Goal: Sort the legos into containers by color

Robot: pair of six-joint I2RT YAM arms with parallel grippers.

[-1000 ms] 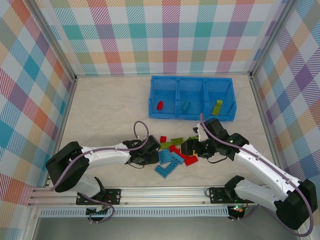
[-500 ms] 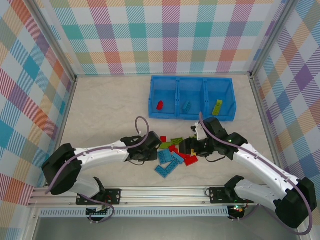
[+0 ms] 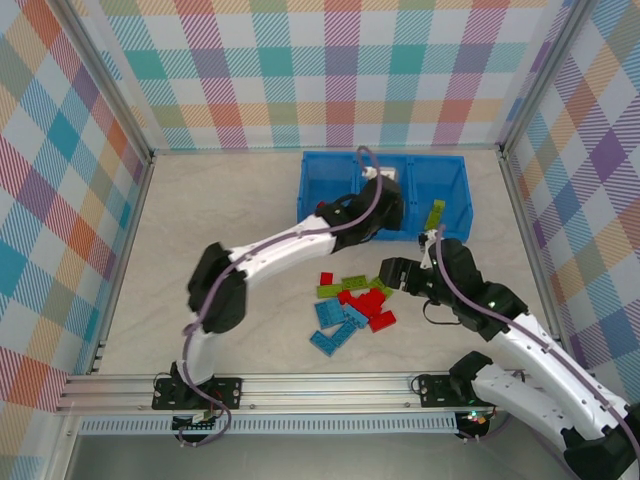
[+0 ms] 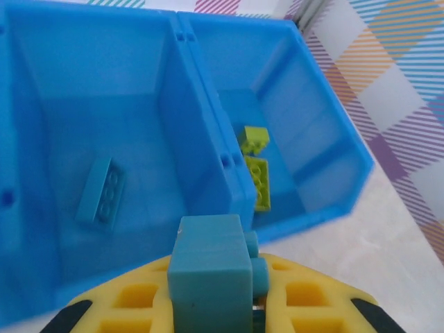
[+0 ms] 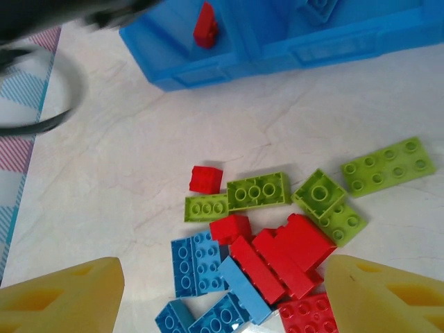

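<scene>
The bright blue bin tray [image 3: 340,158] stands at the back of the table. My left gripper [image 3: 386,200] hangs over its middle compartment, shut on a light blue brick [image 4: 209,272]. Below it another blue brick [image 4: 101,189] lies in that compartment, and lime green bricks [image 4: 257,180] lie in the right one. A red brick [image 3: 320,210] sits in the left compartment. A pile of red, green and blue legos [image 3: 352,300] lies in front of the bin. My right gripper [image 3: 393,273] hovers open above the pile's right side [image 5: 291,250], holding nothing, its fingertips [image 5: 66,295] spread wide.
Checked walls enclose the table on three sides. The metal rail [image 3: 320,385] with both arm bases runs along the near edge. My left arm [image 3: 280,245] stretches diagonally across the table's left half. Bare tabletop [image 3: 210,220] lies left of the bin.
My left arm has swung from the pile up to the bin's middle compartment, carrying a light blue brick. My right gripper has drawn back slightly from the pile.
</scene>
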